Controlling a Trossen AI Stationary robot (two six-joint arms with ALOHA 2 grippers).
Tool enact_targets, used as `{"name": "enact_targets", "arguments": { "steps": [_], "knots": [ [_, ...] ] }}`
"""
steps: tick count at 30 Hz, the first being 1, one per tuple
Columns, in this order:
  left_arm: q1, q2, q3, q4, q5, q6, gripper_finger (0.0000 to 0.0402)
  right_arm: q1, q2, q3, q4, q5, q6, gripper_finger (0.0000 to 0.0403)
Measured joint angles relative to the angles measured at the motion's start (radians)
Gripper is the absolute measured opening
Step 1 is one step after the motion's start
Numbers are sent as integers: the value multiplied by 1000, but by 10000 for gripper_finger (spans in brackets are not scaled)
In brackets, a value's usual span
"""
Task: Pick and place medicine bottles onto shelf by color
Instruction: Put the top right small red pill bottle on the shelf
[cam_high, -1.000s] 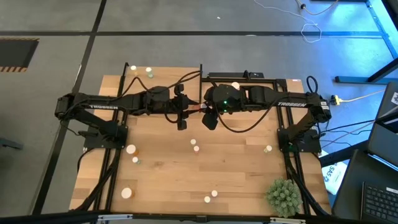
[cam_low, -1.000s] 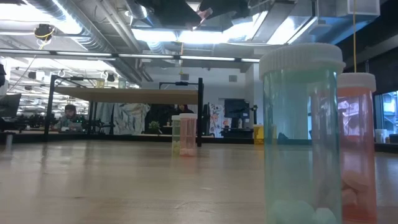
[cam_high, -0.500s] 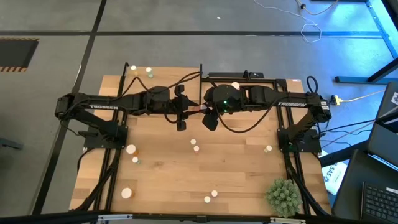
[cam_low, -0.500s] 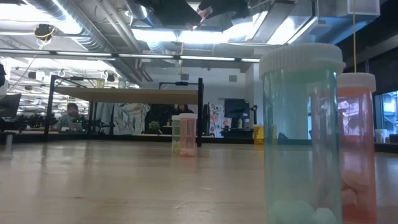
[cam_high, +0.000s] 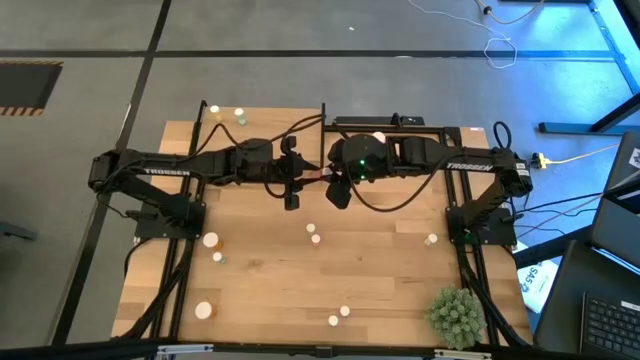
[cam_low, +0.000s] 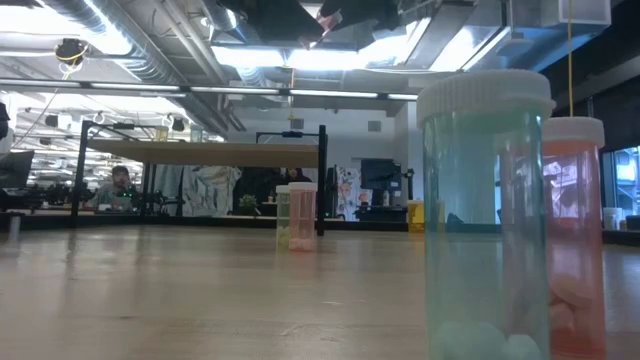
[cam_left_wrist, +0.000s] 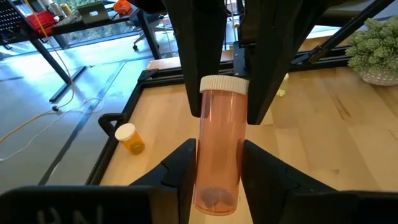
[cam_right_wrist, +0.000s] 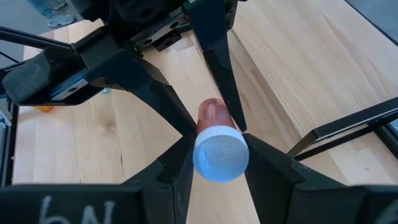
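A reddish medicine bottle (cam_high: 322, 176) with a cream cap is held level in the air over the table's middle, between both grippers. My left gripper (cam_high: 298, 182) comes from the table's left and my right gripper (cam_high: 337, 184) from its right; each is shut on the bottle. The shelf (cam_high: 262, 118) stands at the far left, with two small bottles (cam_high: 240, 117) on it. Several other bottles stand on the table, among them a pair at the middle (cam_high: 314, 234) and a green one (cam_low: 485, 220) beside a reddish one (cam_low: 575, 240) close to the low camera. My left gripper pinches the bottle's body near its base (cam_left_wrist: 216, 168) between its two fingers (cam_left_wrist: 185, 163), reaching level from the table's left, along the bottle. The bottle is lifted clear and lies level. My right gripper pinches the cap end (cam_right_wrist: 221, 155) between its two fingers (cam_right_wrist: 264, 163), reaching from the table's right, along the bottle.
A spiky green plant ball (cam_high: 455, 315) sits at the near right corner. An orange bottle (cam_left_wrist: 130, 138) stands on the table near a black frame rail. More bottles stand at the left (cam_high: 210, 240) and near edge (cam_high: 340, 316). A person sits far behind the table.
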Motion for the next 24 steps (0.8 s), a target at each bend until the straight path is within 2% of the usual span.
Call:
{"name": "enact_targets", "arguments": {
  "steps": [24],
  "knots": [
    [0, 0, 0, 0, 0, 1, 108, -10, 0, 0, -2, -42, -49, 132]
  ]
}}
